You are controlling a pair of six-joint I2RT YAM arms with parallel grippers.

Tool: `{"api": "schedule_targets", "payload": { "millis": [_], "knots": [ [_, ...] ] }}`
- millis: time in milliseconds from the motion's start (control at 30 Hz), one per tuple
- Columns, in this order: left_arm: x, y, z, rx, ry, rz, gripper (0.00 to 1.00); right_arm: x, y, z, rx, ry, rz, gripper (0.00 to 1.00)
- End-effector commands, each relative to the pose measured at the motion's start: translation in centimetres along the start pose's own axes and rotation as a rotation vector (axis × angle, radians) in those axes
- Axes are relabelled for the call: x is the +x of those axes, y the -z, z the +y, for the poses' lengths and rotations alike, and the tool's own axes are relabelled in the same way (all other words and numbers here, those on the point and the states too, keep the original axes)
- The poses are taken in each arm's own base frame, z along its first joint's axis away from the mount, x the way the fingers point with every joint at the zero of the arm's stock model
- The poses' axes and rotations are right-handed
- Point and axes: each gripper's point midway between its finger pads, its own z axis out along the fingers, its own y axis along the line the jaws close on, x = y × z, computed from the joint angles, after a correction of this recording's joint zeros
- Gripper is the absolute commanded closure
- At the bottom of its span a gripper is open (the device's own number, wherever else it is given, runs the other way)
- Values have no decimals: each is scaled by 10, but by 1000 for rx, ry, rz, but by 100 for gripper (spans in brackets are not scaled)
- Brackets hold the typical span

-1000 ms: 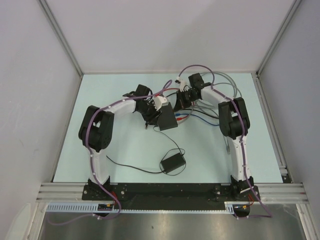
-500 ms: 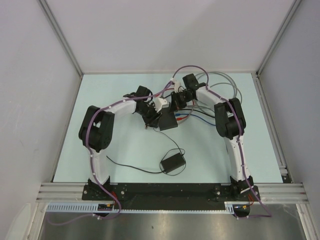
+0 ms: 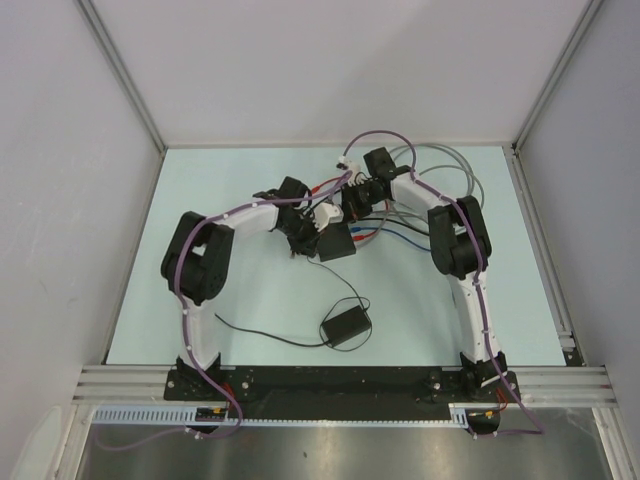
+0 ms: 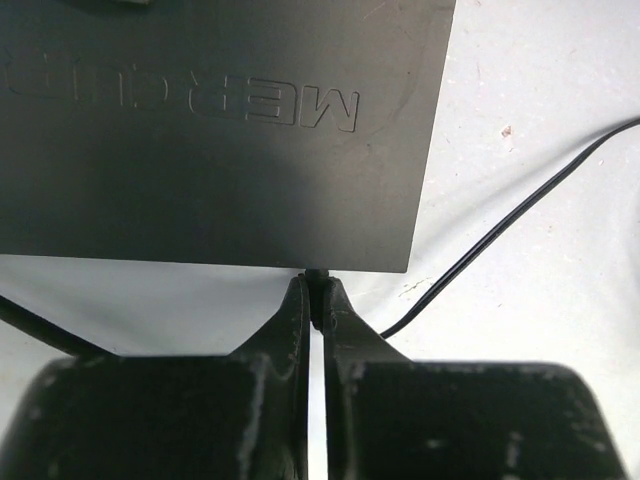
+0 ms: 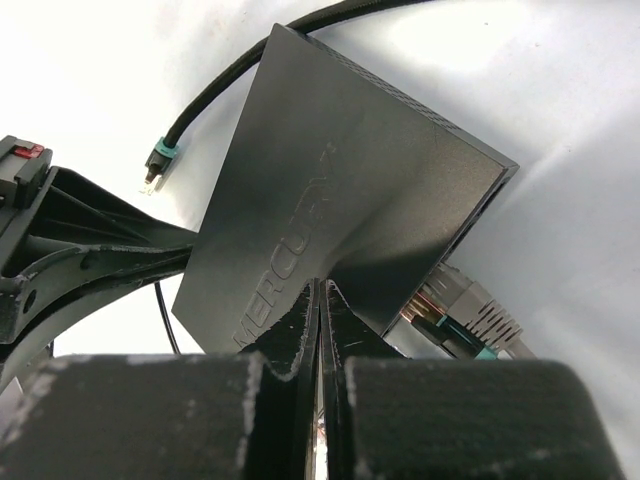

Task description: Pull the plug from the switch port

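Pinching plug at switch edge w/ L tool; R tool clenched over switch.

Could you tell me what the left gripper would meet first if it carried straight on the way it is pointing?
The switch: the left gripper points at its near edge, fingertips almost touching it and pinching what looks like the plug there.

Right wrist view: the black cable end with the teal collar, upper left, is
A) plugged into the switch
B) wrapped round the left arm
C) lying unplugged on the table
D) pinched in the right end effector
C: the teal-collared cable end lies on the table, plugged into nothing and apart from the switch; the right end effector is nowhere near it.
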Motion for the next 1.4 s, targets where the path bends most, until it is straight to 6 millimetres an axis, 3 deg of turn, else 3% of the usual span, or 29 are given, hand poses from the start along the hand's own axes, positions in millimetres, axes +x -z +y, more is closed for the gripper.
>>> {"api": "schedule_targets", "payload": {
  "millis": [0,33,133,300,400,600,733,833,933,1100,1267,1367],
  "knots": [
    [22,29,1,-37,3,48,100,19,-6,-21,86,7,51,100],
    [38,30,-1,-34,22,73,100,21,-7,-22,88,5,54,100],
    [58,43,7,-57,46,89,100,22,-8,-24,89,8,58,100],
    [41,58,6,-64,37,34,100,26,-12,-28,100,14,71,100],
    [46,49,7,-58,59,46,100,28,-14,-27,96,26,77,100],
    [45,34,10,-49,58,50,100,-16,-2,-5,58,74,-23,100],
    [32,29,17,-53,39,31,100,-46,15,18,47,148,-84,100],
    [19,22,21,-56,-3,32,100,-57,30,29,48,174,-113,100],
    [3,15,23,-56,-60,28,100,-52,32,31,42,159,-106,100],
    [-29,6,26,-77,-139,-25,100,-34,15,21,41,117,-61,100],
    [-37,10,38,-148,-143,-55,99,-12,-8,5,56,81,1,100],
    [-31,9,46,-205,-115,-44,100,2,-18,1,72,73,38,100]
  ]
}}
